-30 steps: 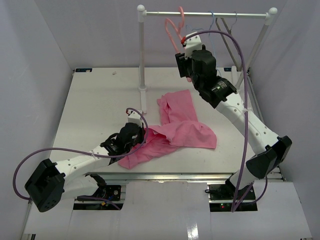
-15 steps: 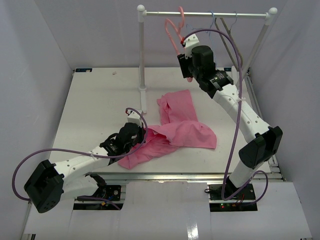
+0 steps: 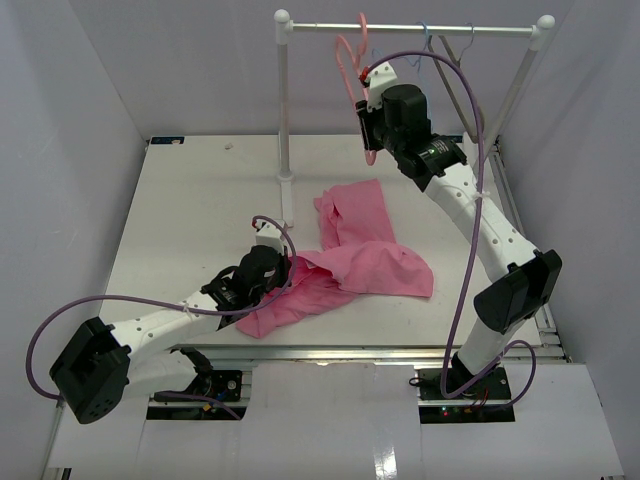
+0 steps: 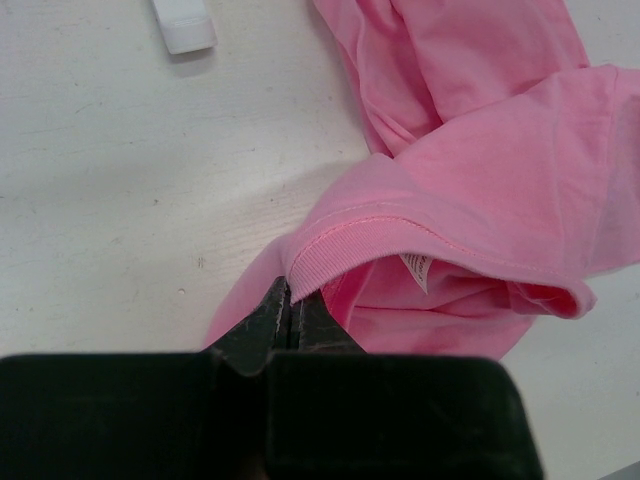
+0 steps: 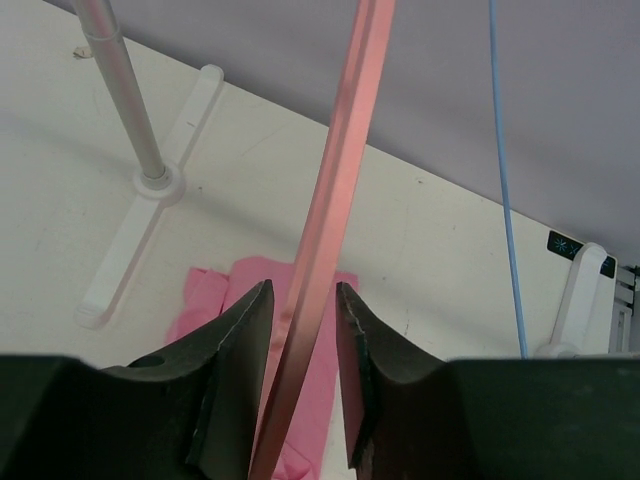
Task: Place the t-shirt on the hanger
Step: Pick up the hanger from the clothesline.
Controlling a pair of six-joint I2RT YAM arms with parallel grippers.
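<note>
The pink t-shirt [image 3: 360, 262] lies crumpled on the white table, mid-front. My left gripper [image 3: 282, 268] is low at its left edge and shut on the ribbed collar [image 4: 330, 258]; the fingertips [image 4: 290, 305] are pressed together on the cloth. The pink hanger [image 3: 352, 60] hangs by its hook from the rail [image 3: 420, 28]. My right gripper [image 3: 368, 115] is raised beside it, with its jaws close on either side of the hanger's pink bar [image 5: 330, 200], but not gripping it. The t-shirt also shows far below in the right wrist view [image 5: 215, 300].
A white clothes rack stands at the back, with its left post [image 3: 284, 110] and foot [image 4: 184, 25] close to the t-shirt. A thin blue wire hanger [image 5: 505, 180] and a grey hanger [image 3: 455, 50] hang to the right of the pink one.
</note>
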